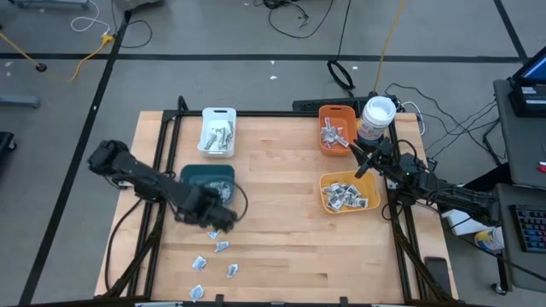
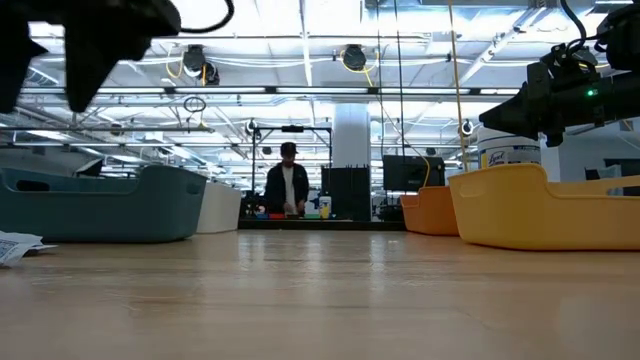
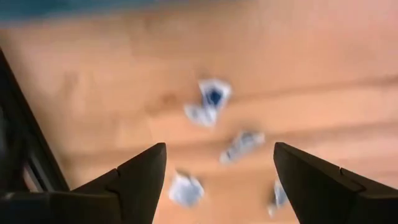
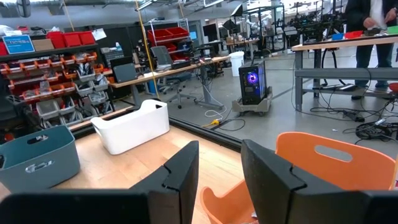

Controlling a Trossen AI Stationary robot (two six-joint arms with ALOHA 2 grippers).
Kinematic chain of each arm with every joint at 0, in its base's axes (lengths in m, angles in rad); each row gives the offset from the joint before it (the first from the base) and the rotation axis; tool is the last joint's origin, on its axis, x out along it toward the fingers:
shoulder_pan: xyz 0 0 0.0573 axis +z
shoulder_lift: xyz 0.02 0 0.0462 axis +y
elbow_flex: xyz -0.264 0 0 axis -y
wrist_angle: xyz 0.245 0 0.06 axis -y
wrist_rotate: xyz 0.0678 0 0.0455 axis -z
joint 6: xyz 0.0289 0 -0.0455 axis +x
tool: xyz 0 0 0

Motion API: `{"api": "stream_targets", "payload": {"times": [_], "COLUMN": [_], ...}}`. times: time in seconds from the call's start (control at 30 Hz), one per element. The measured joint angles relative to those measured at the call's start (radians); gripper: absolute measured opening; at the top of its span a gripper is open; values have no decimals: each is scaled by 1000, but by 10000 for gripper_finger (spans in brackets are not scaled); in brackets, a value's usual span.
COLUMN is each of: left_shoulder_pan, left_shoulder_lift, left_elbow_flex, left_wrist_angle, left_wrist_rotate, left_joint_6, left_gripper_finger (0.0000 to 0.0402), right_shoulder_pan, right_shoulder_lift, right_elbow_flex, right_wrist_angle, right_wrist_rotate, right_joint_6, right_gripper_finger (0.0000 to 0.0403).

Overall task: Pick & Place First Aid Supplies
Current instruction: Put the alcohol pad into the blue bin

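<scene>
Several loose first aid supplies, small white packets with bluish print, lie flat on the wooden table near its front left; the left wrist view shows them as packets on the boards. My left gripper hangs open above them, pointing down, beside the teal bin, with nothing between its fingers. My right gripper waits level between the orange bin and the yellow bin, with its fingers apart and holding nothing.
A white bin at the far left holds packets, as do the orange and yellow bins. A round white-lidded tub stands at the far right. One packet shows at the left in the low view. A person stands far behind the table.
</scene>
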Motion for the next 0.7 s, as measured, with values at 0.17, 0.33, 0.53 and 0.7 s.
{"api": "stream_targets", "payload": {"times": [0.17, 0.33, 0.53, 0.7], "left_shoulder_pan": [-93, -161, -218, -230], "left_shoulder_lift": [114, 231, 345, 438], "left_elbow_flex": [133, 257, 350, 367], "left_wrist_angle": [-3, 2, 61, 172], "left_wrist_rotate": [25, 35, 43, 66], "left_joint_6": [-108, -176, -227, -224], "left_gripper_finger": [303, 303, 299, 286], "right_shoulder_pan": [0, 0, 0, 0], "right_shoulder_lift": [0, 0, 0, 0], "right_elbow_flex": [0, 0, 0, 0], "right_wrist_angle": [0, 0, 0, 0], "right_wrist_rotate": [0, 0, 0, 0], "right_joint_6": [0, 0, 0, 0], "right_gripper_finger": [116, 116, 116, 116]}}
